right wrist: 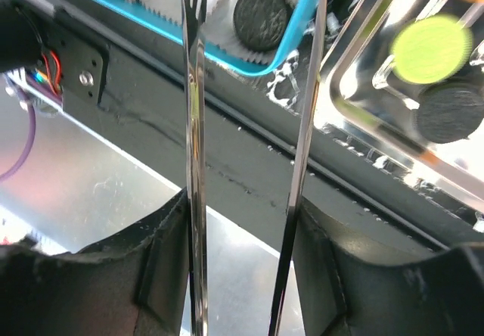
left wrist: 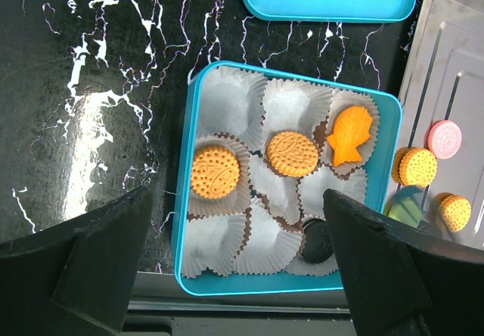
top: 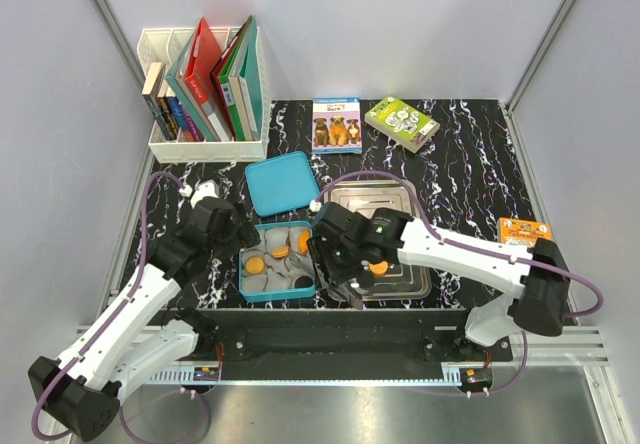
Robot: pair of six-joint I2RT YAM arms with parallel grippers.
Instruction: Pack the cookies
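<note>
The teal box [left wrist: 184, 200] holds crinkled paper cups with two round orange cookies [left wrist: 215, 172], an orange fish-shaped one [left wrist: 351, 134] and a black one [left wrist: 318, 241]. More cookies lie on the metal tray [left wrist: 446, 63]: pink [left wrist: 444, 138], orange [left wrist: 417, 166] and green [left wrist: 404, 206]. My left gripper [left wrist: 234, 275] hangs open above the box's left edge, holding nothing. My right gripper [right wrist: 242, 222] grips metal tongs [right wrist: 195, 124]. Their spread tips straddle the black cookie [right wrist: 262, 16], which lies in a cup at the box's near right corner. A green cookie [right wrist: 432, 48] and a black cookie [right wrist: 450, 111] sit on the tray [right wrist: 378, 135].
The teal lid [top: 282, 184] lies behind the box. A white rack of books [top: 205, 94] stands at the back left. Two small printed boxes [top: 336, 124] [top: 401, 122] lie at the back, and an orange packet [top: 524, 231] at the right edge.
</note>
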